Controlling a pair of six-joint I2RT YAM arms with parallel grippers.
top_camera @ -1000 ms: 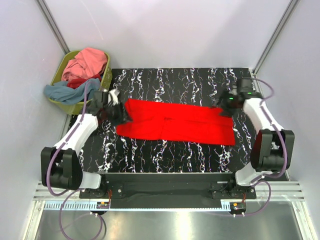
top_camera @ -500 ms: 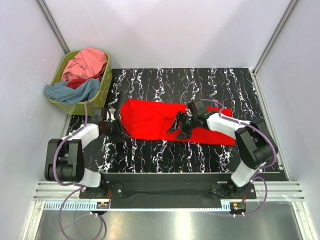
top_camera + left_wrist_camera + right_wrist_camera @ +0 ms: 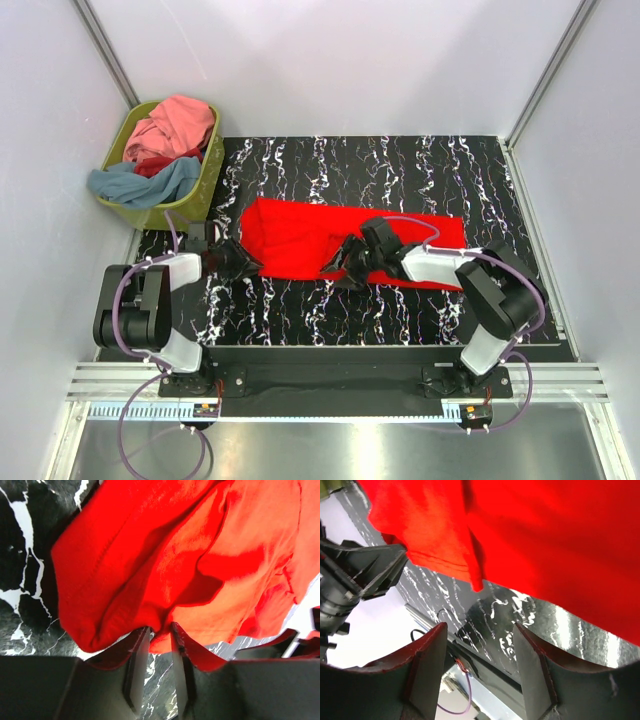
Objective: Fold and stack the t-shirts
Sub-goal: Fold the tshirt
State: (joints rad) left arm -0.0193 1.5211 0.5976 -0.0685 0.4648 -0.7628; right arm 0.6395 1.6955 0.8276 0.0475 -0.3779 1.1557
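Red t-shirt (image 3: 300, 232): lies across the table's (image 3: 400, 165) middle. Left claw (image 3: 157, 639): jaws narrow at its left edge, grip cannot be told. Right claw (image 3: 479, 630): wide open, empty, at its near edge.

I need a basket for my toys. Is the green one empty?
No, full: pink, blue-grey and red shirts heap above the basket rim, one drooping over its side.
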